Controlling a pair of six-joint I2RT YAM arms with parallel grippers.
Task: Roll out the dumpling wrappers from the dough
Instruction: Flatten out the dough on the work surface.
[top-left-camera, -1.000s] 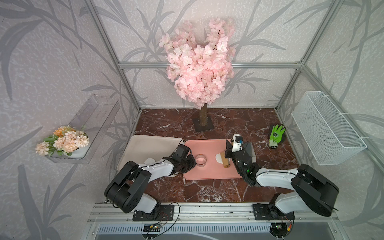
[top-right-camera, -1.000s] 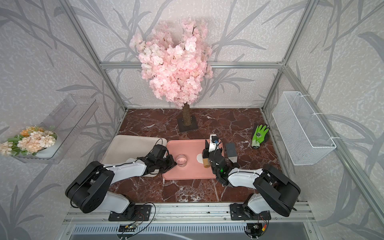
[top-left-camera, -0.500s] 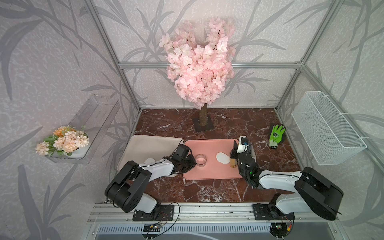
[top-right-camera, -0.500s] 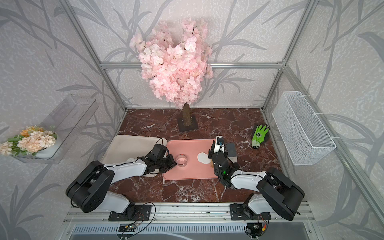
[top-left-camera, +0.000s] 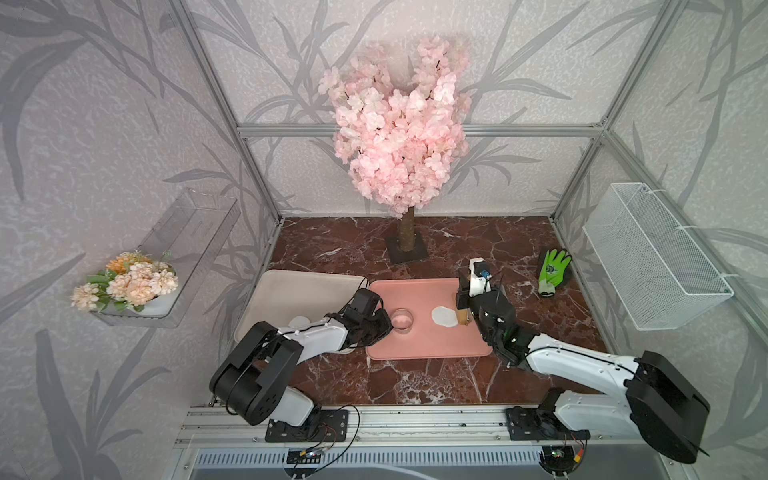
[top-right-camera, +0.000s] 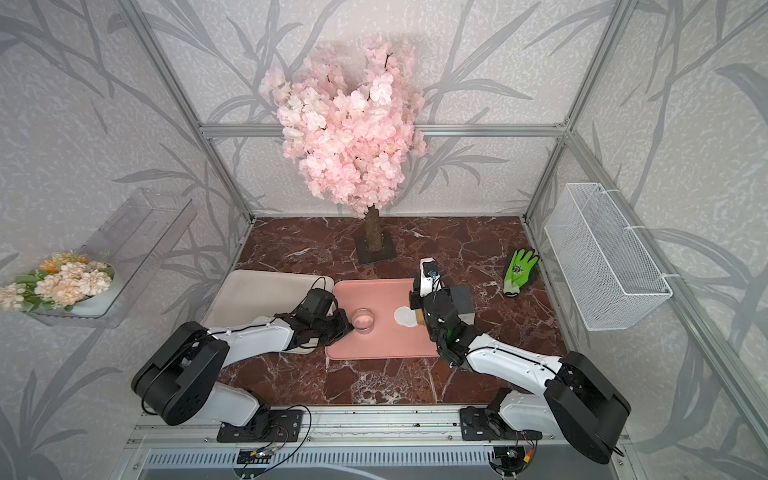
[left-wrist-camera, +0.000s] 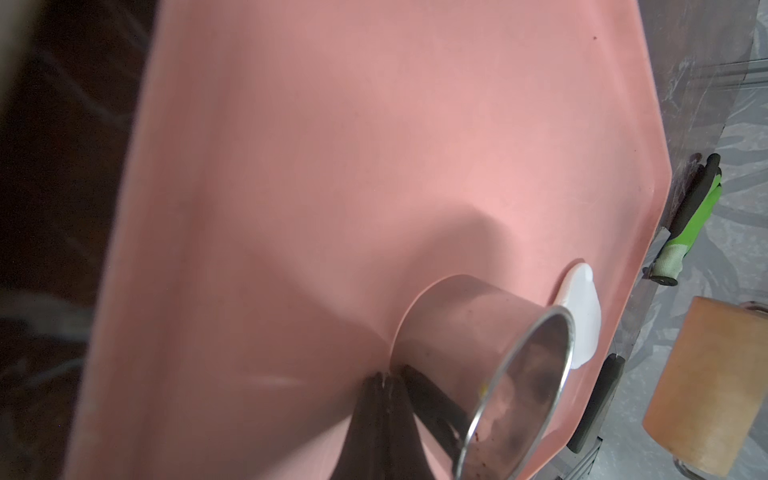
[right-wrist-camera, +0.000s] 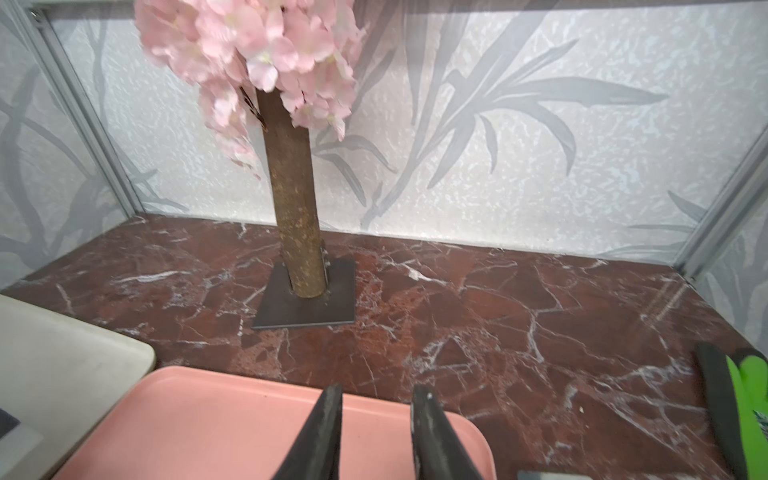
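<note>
Both arms reach over the pink tray (top-left-camera: 415, 349), left gripper (left-wrist-camera: 384, 380) shut.

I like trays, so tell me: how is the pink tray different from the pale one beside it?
Colour: the pink tray is salmon pink; the pale tray is creamy white.
Load: the pink tray holds a ring cutter and flat white dough; the pale tray shows one dumpling wrapper.
Cover: the left arm lies across the pale tray; the pink tray is mostly uncovered.
Both are rounded rectangles on the marble table.
</note>
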